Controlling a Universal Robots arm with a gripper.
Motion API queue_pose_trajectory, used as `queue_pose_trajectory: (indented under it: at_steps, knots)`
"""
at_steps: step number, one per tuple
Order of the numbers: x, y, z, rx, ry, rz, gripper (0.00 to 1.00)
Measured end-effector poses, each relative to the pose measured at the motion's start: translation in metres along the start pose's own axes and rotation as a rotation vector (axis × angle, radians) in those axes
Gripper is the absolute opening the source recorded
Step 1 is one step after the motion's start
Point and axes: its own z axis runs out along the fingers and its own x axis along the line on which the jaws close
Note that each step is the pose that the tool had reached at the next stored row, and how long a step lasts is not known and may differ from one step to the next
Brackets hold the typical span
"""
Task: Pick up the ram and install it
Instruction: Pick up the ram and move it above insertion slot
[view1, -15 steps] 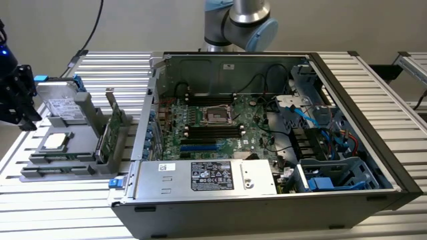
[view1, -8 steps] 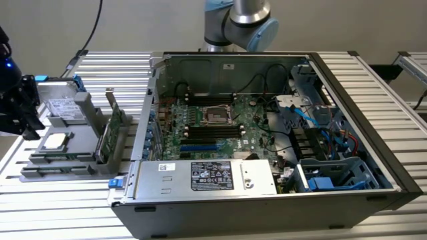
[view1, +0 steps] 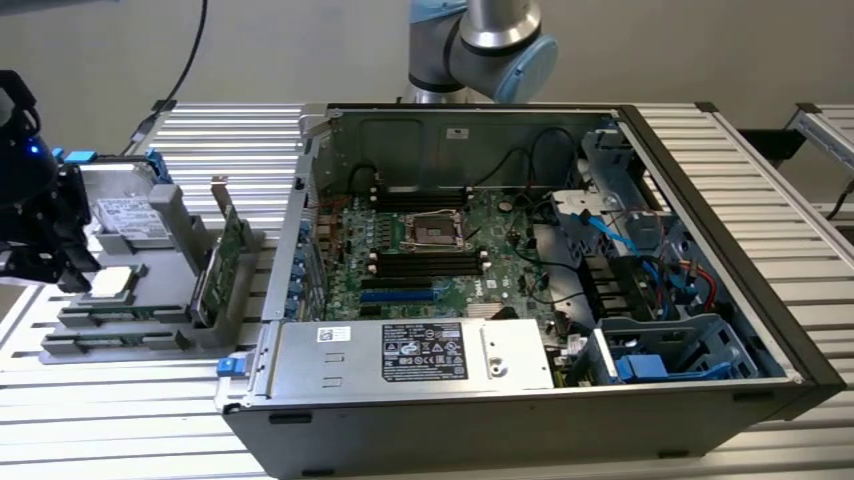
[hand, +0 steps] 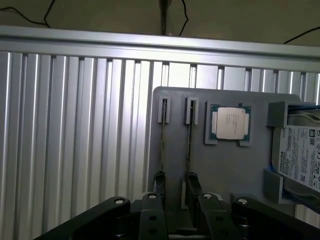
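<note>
Hovering at the far left of the exterior view, the hand (hand: 176, 182) is about half open and holds nothing. Its fingers (hand: 159, 181) are close to the ends of two ram sticks (hand: 189, 140), which stand on edge in slots of a grey tray (hand: 220, 170). A processor chip (hand: 230, 123) and a hard drive (hand: 300, 155) crowd one side; the other side ends at the tray's edge, with bare ribbed tabletop (hand: 75, 140) beyond.

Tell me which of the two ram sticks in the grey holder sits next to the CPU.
The ram stick in the slot beside the CPU; the other stick stands one slot farther off, nearer the edge of the holder.
</note>
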Motion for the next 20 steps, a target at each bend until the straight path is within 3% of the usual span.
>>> queue_pose_trajectory:
  at_steps: [12, 20]
  knots:
    - [0.004, -0.0009, 0.0210, 0.0000, 0.0000, 0.000, 0.31]
    - [0.004, -0.0009, 0.0217, 0.0001, -0.0002, 0.000, 0.31]
